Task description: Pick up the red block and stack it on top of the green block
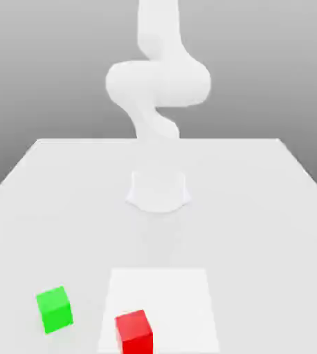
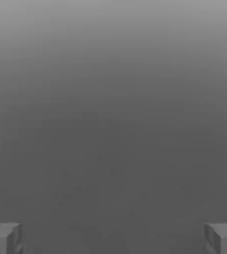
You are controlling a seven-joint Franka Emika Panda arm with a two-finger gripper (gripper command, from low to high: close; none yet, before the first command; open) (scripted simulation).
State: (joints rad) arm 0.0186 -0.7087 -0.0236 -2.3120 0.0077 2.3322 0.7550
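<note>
Start with the bench [image 1: 258, 200]: it is a wide white surface, and your arm [image 1: 158, 83] rises from a round base at its middle, folding up and back on itself toward the top of the exterior view. That posture reads as a parked, tucked pose, which would explain why nothing on the bench is touched yet.

Nearer the camera lies a paler square patch [image 1: 182, 297] on the bench. The red block [image 1: 133, 331] sits upright on that patch, close to its edge on the exterior view's left. The green block [image 1: 54, 309] stands on the bare bench just off the patch, further to the exterior view's left and a little farther from the camera, turned slightly relative to the red one. The two are near each other but apart, so you have room to close on the red block without nudging the green.

Now the fingers [image 2: 113, 238]: in the hand view you see the two tips at opposite edges of the picture, spread wide with nothing between them. Beyond them is plain grey background, no bench and no block, so judge the hand as aimed away from the work. The red block is therefore well apart from the fingers, and nothing of the pick has begun.
</note>
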